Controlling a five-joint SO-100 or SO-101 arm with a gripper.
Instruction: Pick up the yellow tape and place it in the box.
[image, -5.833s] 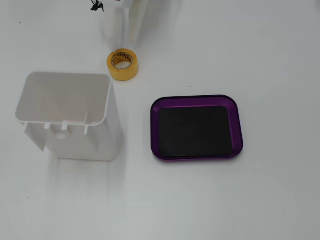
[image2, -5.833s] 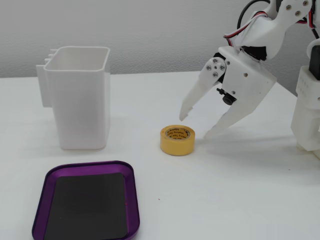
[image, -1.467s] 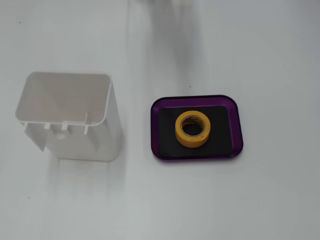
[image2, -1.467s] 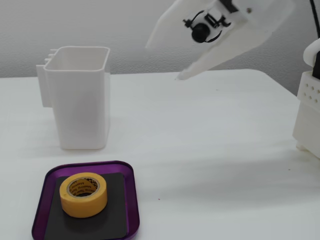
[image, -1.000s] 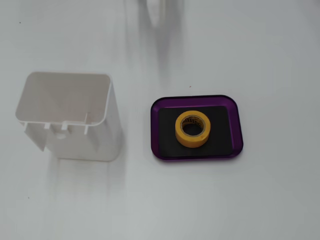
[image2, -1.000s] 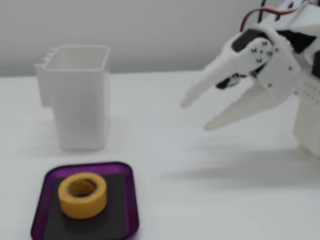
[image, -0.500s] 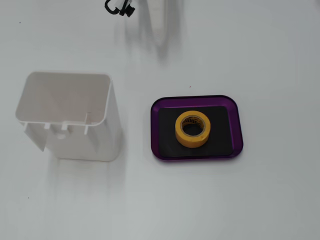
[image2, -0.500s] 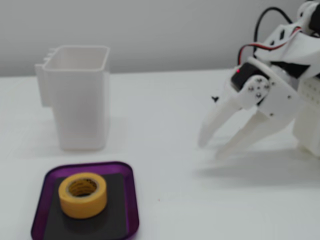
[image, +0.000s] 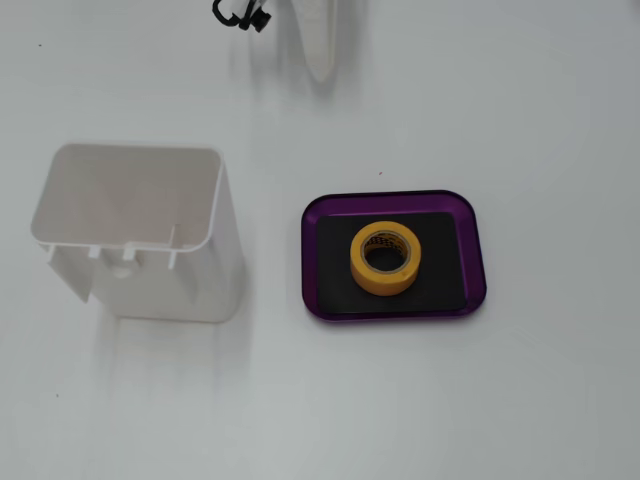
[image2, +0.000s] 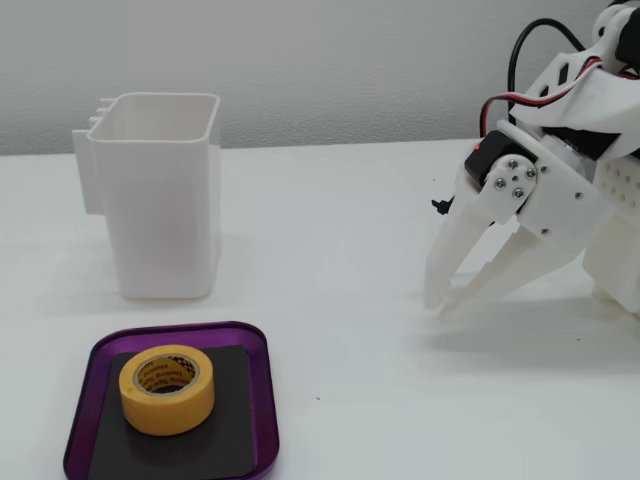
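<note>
The yellow tape (image: 385, 286) lies flat on the black bottom of the purple box (image: 312, 250), near its middle; both fixed views show it, and in the side-on one the tape (image2: 168, 405) sits in the box (image2: 262, 400) at the lower left. My white gripper (image2: 438, 308) is at the right, far from the box. It points down with its tips close together just above the table and holds nothing. In the top-down fixed view only a blurred white part of the gripper (image: 320, 55) shows at the top edge.
A tall white plastic container (image: 150, 260) stands open-topped to the left of the box; in the side-on fixed view this container (image2: 165, 200) is behind the box. A black cable (image: 240, 15) shows at the top edge. The arm's base (image2: 615, 220) is at the right.
</note>
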